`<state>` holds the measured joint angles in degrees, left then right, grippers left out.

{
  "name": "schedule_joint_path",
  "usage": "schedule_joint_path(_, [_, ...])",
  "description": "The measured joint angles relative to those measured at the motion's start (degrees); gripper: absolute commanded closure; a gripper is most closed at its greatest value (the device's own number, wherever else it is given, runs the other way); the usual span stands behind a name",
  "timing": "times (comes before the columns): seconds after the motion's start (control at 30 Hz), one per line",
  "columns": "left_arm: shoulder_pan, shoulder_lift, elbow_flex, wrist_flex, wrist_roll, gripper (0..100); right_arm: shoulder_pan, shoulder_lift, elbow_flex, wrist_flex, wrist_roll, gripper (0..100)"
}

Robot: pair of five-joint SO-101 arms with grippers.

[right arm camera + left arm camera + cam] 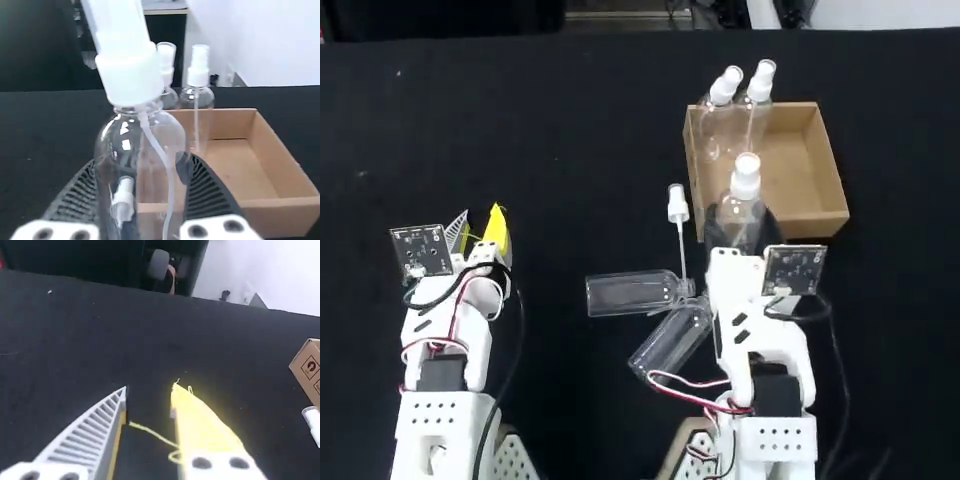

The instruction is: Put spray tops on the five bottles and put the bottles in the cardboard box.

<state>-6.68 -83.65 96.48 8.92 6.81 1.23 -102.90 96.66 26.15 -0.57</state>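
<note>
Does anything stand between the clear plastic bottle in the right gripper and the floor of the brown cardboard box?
Only the brown cardboard box's near wall, just beyond the held bottle. Two capped bottles stand in its far corner, away from that wall.

The cardboard box [832,178] has bare floor across its middle and right side. Its far-left corner is taken by two capped bottles [758,85], and the capped bottle [745,195] clamped in the right gripper [144,170] stands at its near-left corner. Left of the box, a loose spray top [677,212] lies with its tube pointing toward two uncapped bottles [630,293] lying close together beside the right arm, crowding the lane between the arms. The left gripper [150,387], jaws apart, faces wide open black table [520,120].
</note>
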Motion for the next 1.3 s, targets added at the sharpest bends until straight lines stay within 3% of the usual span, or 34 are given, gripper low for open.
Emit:
schedule_joint_path(0.7, [0.1,0.0,0.0,0.2,0.0,86,4.6,0.0,-5.8,0.0,2.5,98.7])
schedule_joint_path(0.9, [0.1,0.0,0.0,1.9,0.0,86,16.0,0.0,-8.0,0.0,13.8,98.7])
schedule_joint_path(1.13, [0.1,0.0,0.0,1.9,0.0,86,29.4,0.0,-7.4,-5.2,15.1,98.7])
schedule_joint_path(1.3, [0.1,0.0,0.0,1.9,0.0,86,31.1,-0.1,-7.7,-5.9,14.7,98.7])
